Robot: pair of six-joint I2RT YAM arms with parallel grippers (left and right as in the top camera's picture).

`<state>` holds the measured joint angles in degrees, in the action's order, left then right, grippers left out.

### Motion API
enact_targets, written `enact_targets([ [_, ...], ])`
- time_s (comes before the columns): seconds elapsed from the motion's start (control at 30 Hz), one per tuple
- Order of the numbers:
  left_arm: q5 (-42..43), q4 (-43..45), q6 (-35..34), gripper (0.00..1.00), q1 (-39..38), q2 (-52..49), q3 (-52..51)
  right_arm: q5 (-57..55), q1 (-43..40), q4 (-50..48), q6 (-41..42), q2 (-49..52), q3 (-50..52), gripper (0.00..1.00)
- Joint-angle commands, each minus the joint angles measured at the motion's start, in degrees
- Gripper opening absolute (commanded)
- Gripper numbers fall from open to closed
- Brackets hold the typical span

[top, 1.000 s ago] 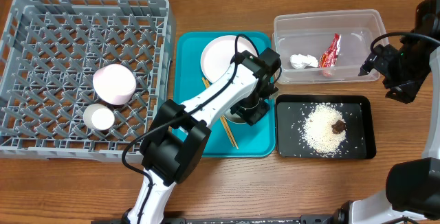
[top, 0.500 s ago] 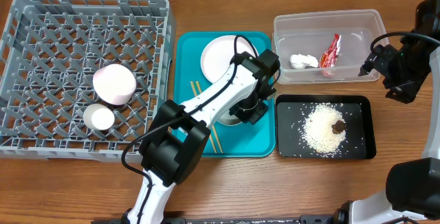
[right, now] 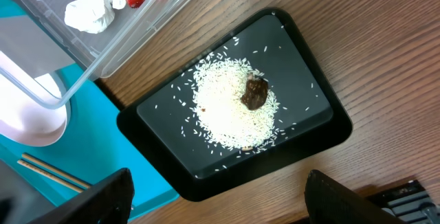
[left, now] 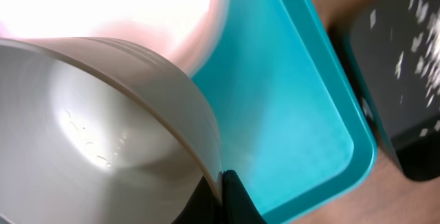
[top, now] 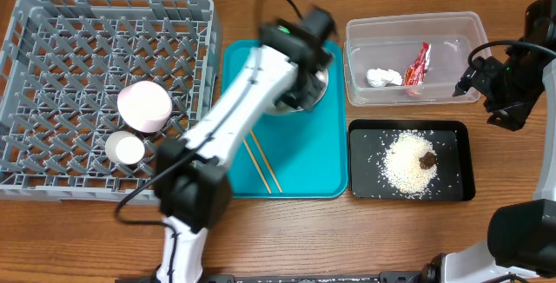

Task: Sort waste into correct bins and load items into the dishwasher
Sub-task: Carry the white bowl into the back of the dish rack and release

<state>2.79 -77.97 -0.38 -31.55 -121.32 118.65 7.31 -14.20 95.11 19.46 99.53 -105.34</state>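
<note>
One pale grey-green bowl [left: 103,135], glossy inside, hangs pinched by left fingers [left: 237,203]; right fingers [right: 344,196] gape empty.

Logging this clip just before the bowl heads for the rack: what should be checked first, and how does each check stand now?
1. Left pincer shut on grey-green bowl rim: ok.
2. Bowl clear of teal tray: ok, lifted above it.
3. Free pegs in dish rack beside pink bowl and white cup: ok.
4. Right pincer open, off the path: ok.
5. Chopsticks loaded: not ok, lying on the tray.
</note>
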Motion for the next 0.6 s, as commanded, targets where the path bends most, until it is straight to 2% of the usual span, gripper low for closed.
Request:
enact_targets([
  [0.0, 1.9, 0.8, -1.3, 0.04, 6.4, 7.3, 3.4, 0.2, 0.0, -0.2, -0.2, -1.9, -0.8, 0.81],
  [0.1, 8.1, 2.7, -0.2, 0.04, 12.8, 9.7, 3.4, 0.2, 0.0, -0.2, -0.2, -1.9, -0.8, 0.81],
  [0.2, 18.3, 3.7, 2.6, 0.04, 19.8, 10.2, 3.4, 0.2, 0.0, -0.2, -0.2, -1.9, -0.8, 0.81],
  [0.4, 37.2, 3.8, 10.0, 0.04, 33.1, 8.0, 3.3, 0.2, 0.0, -0.2, -0.2, -1.9, -0.8, 0.81],
  [0.57, 49.7, 3.7, 15.1, 0.04, 41.0, 4.9, 3.3, 0.2, 0.0, -0.2, -0.2, -1.9, -0.8, 0.81],
])
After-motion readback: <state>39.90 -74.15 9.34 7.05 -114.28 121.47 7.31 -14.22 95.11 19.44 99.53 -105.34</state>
